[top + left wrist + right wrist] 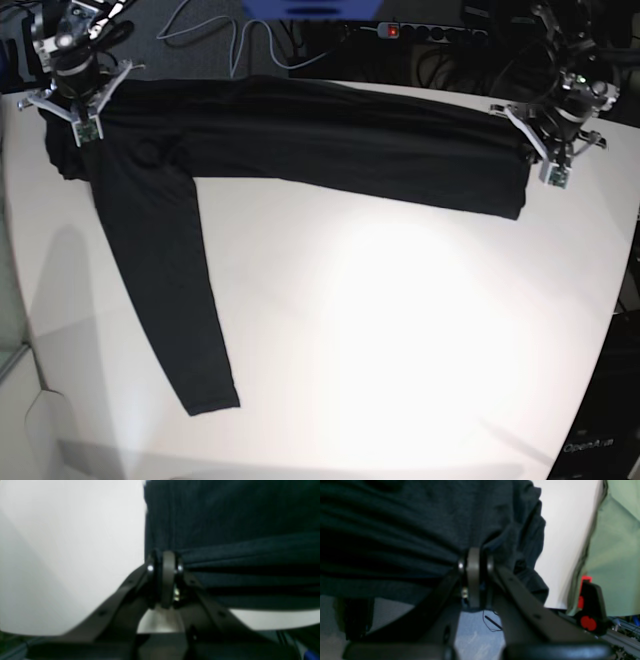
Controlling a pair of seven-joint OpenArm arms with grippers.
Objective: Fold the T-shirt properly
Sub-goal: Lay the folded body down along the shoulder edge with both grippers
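Note:
The black T-shirt [350, 145] lies stretched in a long folded band across the far side of the white table [400, 330]. One long sleeve [165, 290] runs from its left end toward the table's front. My right gripper [82, 118] is shut on the shirt's left end. In the right wrist view its fingertips [473, 562] pinch bunched fabric [420, 517]. At the band's right end my left gripper [548, 152] is shut as well. The left wrist view shows that gripper [166, 563] clamping the layered edge of the shirt [237, 530].
Cables and a power strip [430, 32] lie behind the table's far edge. A green surface [620, 555] and a black part with red knobs [588, 620] stand beyond the table on the right gripper's side. White tabletop [62, 555] shows beside the left gripper.

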